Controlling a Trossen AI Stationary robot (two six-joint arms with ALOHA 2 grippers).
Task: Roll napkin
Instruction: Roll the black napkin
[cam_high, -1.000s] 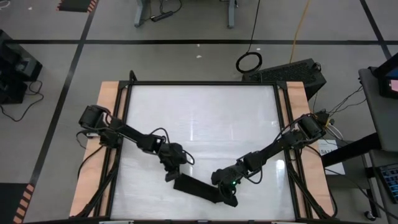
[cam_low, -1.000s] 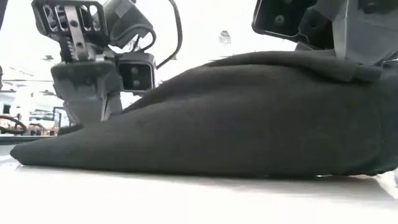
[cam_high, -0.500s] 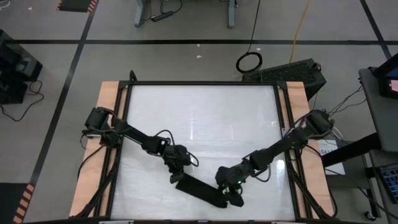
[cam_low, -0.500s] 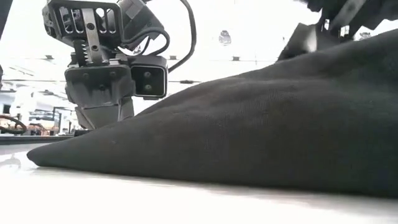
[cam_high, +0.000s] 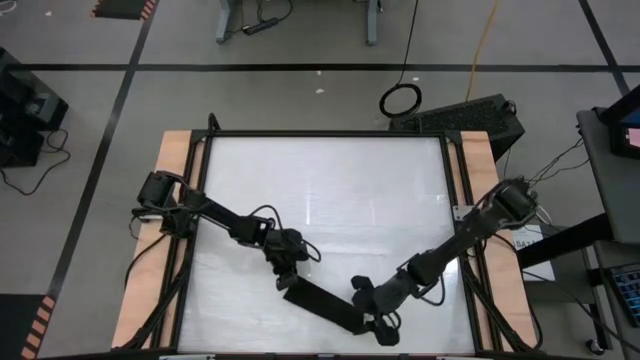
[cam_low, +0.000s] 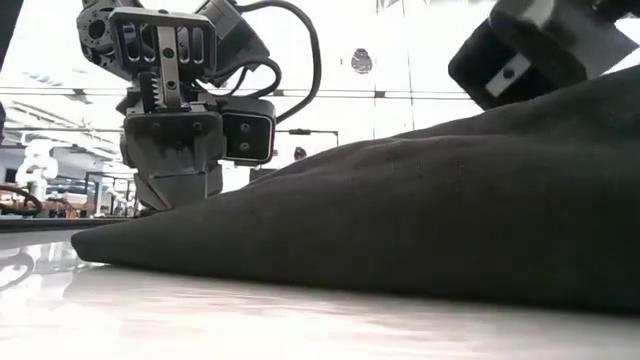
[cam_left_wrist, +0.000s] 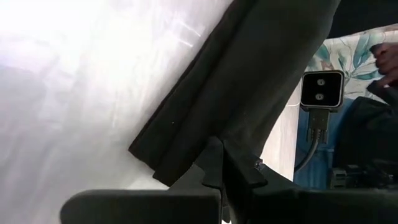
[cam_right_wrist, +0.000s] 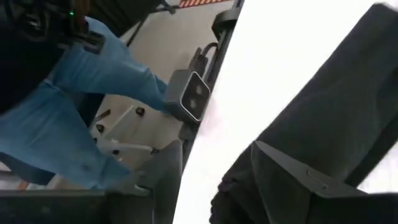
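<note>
The napkin (cam_high: 325, 308) is a long black roll lying slantwise on the white table, near its front edge. In the low view the napkin (cam_low: 400, 230) rises from a thin left end to a thick right end. My left gripper (cam_high: 283, 281) is shut at the roll's left end. My right gripper (cam_high: 382, 322) stands open over the roll's right end. In its wrist view the fingers (cam_right_wrist: 165, 171) are wide apart, with cloth (cam_right_wrist: 336, 93) below and beyond them. I cannot tell whether they touch it. My left gripper has its shut fingertips (cam_left_wrist: 217, 152) down on top of the napkin's left end (cam_left_wrist: 186, 149), slanting down from the table's left. Whether any cloth is caught between them cannot be seen. That end (cam_low: 130, 245) lies flat on the table.
Free white tabletop (cam_high: 320, 190) spreads behind the roll, inside a black frame with wooden side strips (cam_high: 175, 200). A small camera (cam_right_wrist: 189, 93) stands at the table's front edge. A person in blue jeans (cam_right_wrist: 74, 106) stands close beyond it.
My right gripper has opened and let go of the napkin's right end. It has risen and rolled at the wrist. The napkin stays lying on the table with my left gripper still at its left end.
</note>
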